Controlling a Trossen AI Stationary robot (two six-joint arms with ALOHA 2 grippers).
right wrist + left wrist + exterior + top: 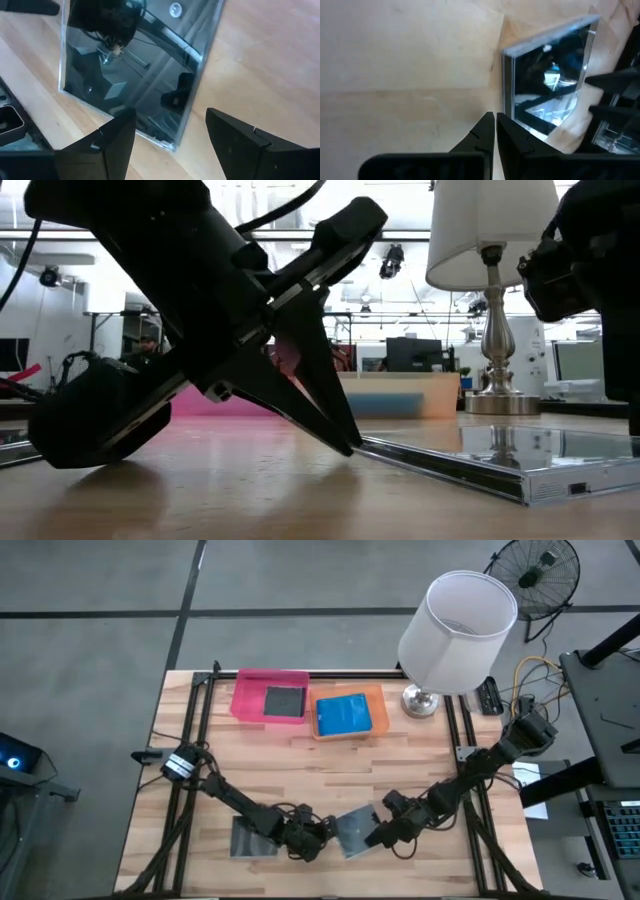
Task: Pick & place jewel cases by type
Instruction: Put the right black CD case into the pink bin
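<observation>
The left gripper [318,840], its fingers clenched together on nothing, pressed its tips against the near edge of a dark jewel case [356,831] lying flat on the wooden table [300,770]. To its left a second dark jewel case [248,838] lay partly under the left arm. On the other side of the first case the right gripper [378,833] hovered with its fingers spread apart, straddling one corner without gripping it. The likely trouble was slippage: the glossy case could skate across the smooth wood if the left tips pushed harder, sliding out from between the right fingers before they closed; a pinch on the thin corner alone might also let it pivot and drop. Farther back, a pink tray [270,697] held one dark case and an orange tray [349,714] held a blue case. At the far right corner stood a lamp [455,635]. Beyond the table lay grey floor, a fan [530,576] and desks with screens.
</observation>
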